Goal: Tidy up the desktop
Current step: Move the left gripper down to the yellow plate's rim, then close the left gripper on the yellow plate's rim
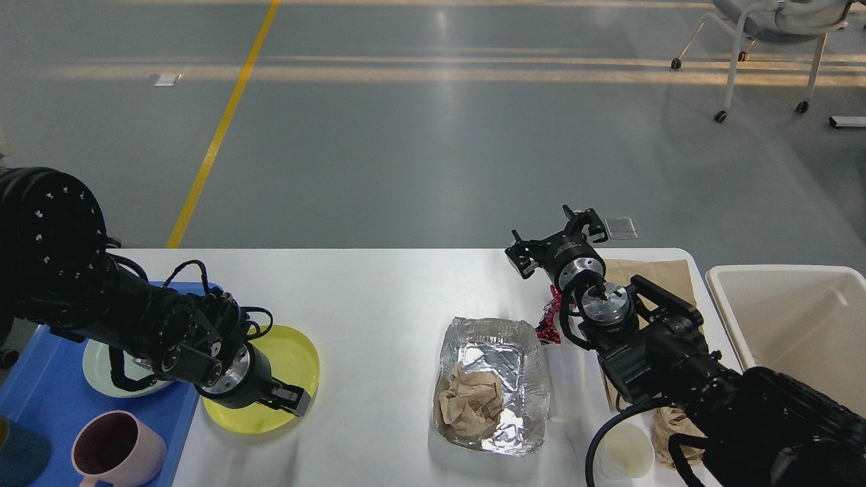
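The left gripper (292, 399) hovers over the rim of a yellow plate (284, 358) lying partly on the white desktop (379, 297) beside a blue tray (40, 385). The right gripper (556, 243) hovers with fingers spread beyond a foil container (492, 379) of crumpled paper (470, 402).

- Plates: I count two, one yellow plate (287, 358), one pale green plate (101, 368).
- Cups: three, one pink cup (115, 450), one white cup (628, 454), one dark teal cup.
- Foil pans: one foil pan (490, 382).
- Trays: one blue tray (47, 399).
- Bins: one cream bin (791, 318).
- Chairs: one chair (771, 34).
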